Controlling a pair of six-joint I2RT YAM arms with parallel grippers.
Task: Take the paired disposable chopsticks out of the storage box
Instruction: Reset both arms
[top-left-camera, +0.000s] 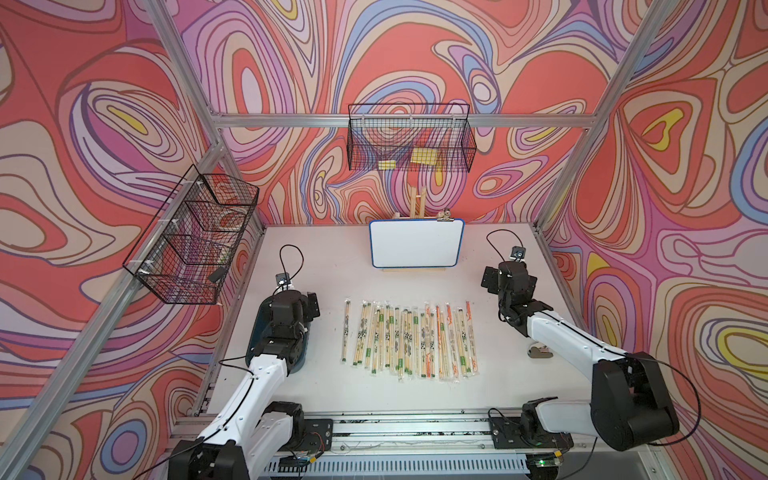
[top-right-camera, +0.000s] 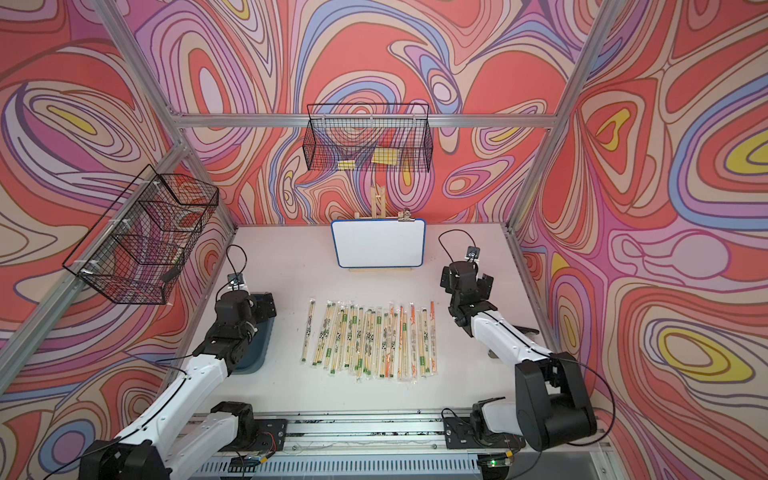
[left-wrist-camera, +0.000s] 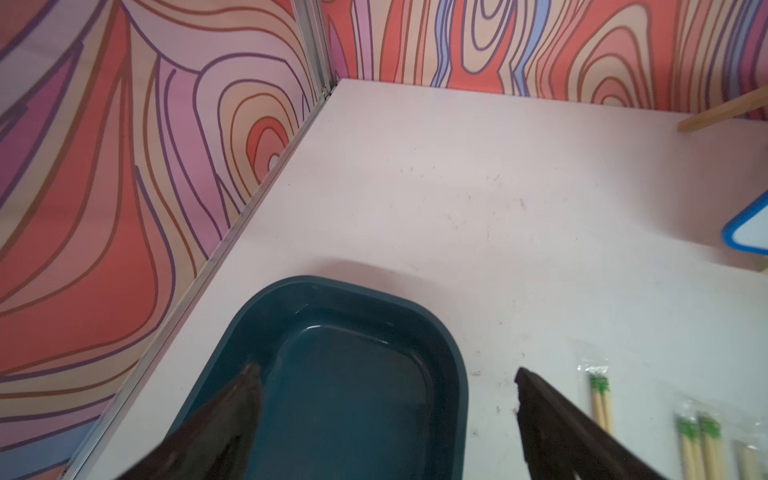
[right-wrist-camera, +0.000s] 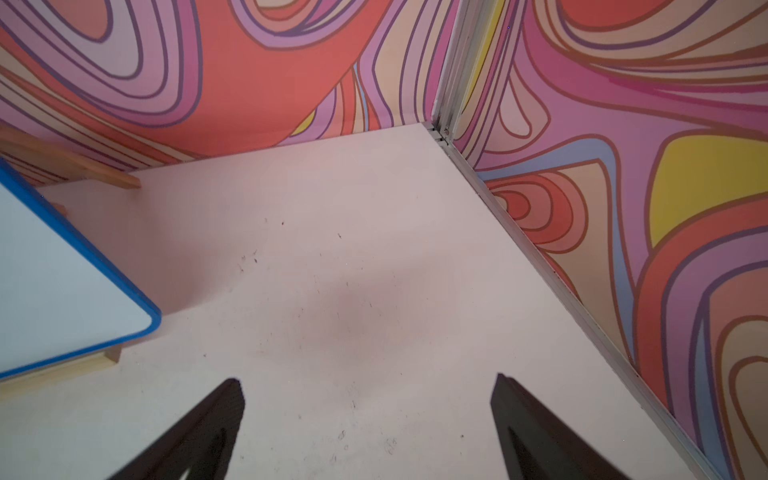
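Several paired disposable chopsticks (top-left-camera: 409, 338) (top-right-camera: 370, 338) lie side by side in their clear sleeves on the white table, in a row at mid-table in both top views. The teal storage box (top-left-camera: 305, 351) (top-right-camera: 261, 345) sits to their left, mostly hidden under my left arm. In the left wrist view the storage box (left-wrist-camera: 455, 357) shows a bare inside. My left gripper (left-wrist-camera: 386, 372) hangs open above it, one finger over the inside and the other over the table beside the rim. A few chopsticks (left-wrist-camera: 600, 395) lie just beyond. My right gripper (right-wrist-camera: 368, 380) stands open over bare table at the right.
A blue-rimmed whiteboard (top-left-camera: 417, 243) on a wooden easel stands at the back centre. Black wire baskets hang on the back wall (top-left-camera: 409, 139) and the left wall (top-left-camera: 191, 241). A small metal object (top-left-camera: 540, 353) lies under my right arm.
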